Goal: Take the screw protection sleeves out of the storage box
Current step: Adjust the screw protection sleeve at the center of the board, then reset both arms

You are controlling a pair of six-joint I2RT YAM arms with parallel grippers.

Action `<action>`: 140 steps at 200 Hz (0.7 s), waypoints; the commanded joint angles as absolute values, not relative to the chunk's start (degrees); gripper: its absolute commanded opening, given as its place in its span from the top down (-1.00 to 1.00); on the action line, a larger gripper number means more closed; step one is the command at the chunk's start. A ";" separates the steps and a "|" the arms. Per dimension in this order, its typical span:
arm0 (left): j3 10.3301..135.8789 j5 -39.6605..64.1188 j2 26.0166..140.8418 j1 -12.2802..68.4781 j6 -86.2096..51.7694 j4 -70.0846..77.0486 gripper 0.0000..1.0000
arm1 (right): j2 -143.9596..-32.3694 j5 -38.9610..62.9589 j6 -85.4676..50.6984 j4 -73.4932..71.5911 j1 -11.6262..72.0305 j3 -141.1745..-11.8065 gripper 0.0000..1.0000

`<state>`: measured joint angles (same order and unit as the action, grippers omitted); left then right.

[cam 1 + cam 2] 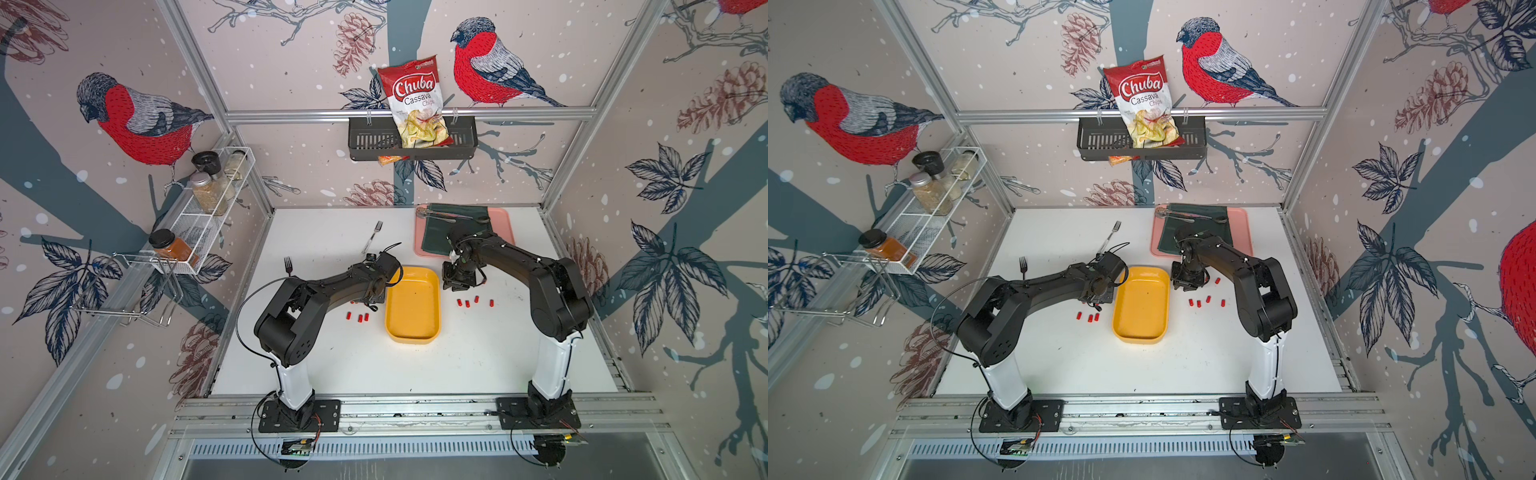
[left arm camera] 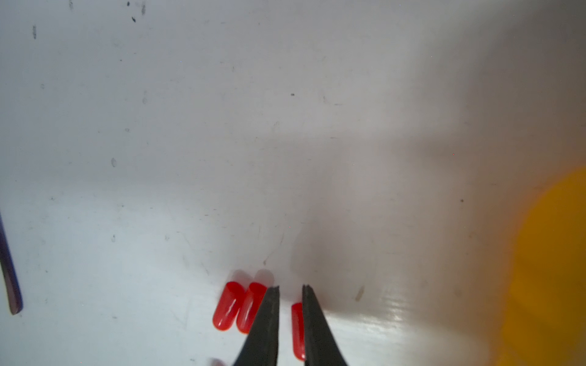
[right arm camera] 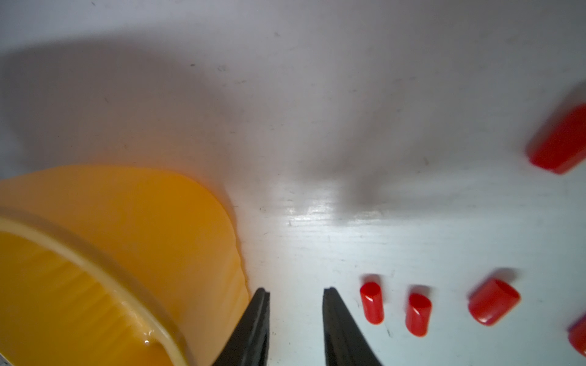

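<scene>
The yellow-orange storage box (image 1: 411, 303) (image 1: 1142, 303) lies in the middle of the white table, and I see no sleeve inside it. Red screw protection sleeves lie on the table on both sides: a small group to its left (image 1: 360, 318) and several to its right (image 1: 467, 303). My left gripper (image 2: 290, 288) is down at the table left of the box (image 2: 551, 269). Its jaws stand a little apart, with one sleeve (image 2: 297, 329) lying loose against one finger and two more (image 2: 228, 305) beside it. My right gripper (image 3: 296, 291) is open and empty between the box (image 3: 111, 221) and several sleeves (image 3: 371, 302).
A pink tray (image 1: 505, 224) with a dark green cloth and utensils sits at the back right, close behind the right arm. Two forks (image 1: 374, 235) (image 1: 288, 266) lie at the back left. A black basket (image 1: 361, 141) with a chips bag and a white spice rack (image 1: 199, 232) hang on the walls.
</scene>
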<state>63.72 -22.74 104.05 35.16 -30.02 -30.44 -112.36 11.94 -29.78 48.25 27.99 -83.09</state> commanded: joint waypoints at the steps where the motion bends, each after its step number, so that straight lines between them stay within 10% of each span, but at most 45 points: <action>1: 63.54 -24.15 103.52 35.24 -31.11 -30.39 0.56 | -112.34 11.01 -29.18 49.24 27.96 -83.62 0.32; 95: 64.80 -31.72 78.09 32.46 -35.02 -32.89 0.15 | -98.87 -1.07 -29.50 44.02 24.03 -85.65 0.26; 111: 58.66 -37.00 64.95 30.56 -32.84 -25.73 -0.30 | -87.71 -13.47 -29.92 35.30 22.78 -79.19 0.21; 123: 49.47 -40.64 53.88 28.68 -29.78 -15.26 -0.92 | -77.44 -17.43 -25.08 20.61 22.78 -67.00 -0.26; 140: 34.30 -43.72 40.91 24.60 -25.03 -0.01 -0.96 | -66.59 -24.77 -17.23 -3.63 22.20 -46.96 -1.00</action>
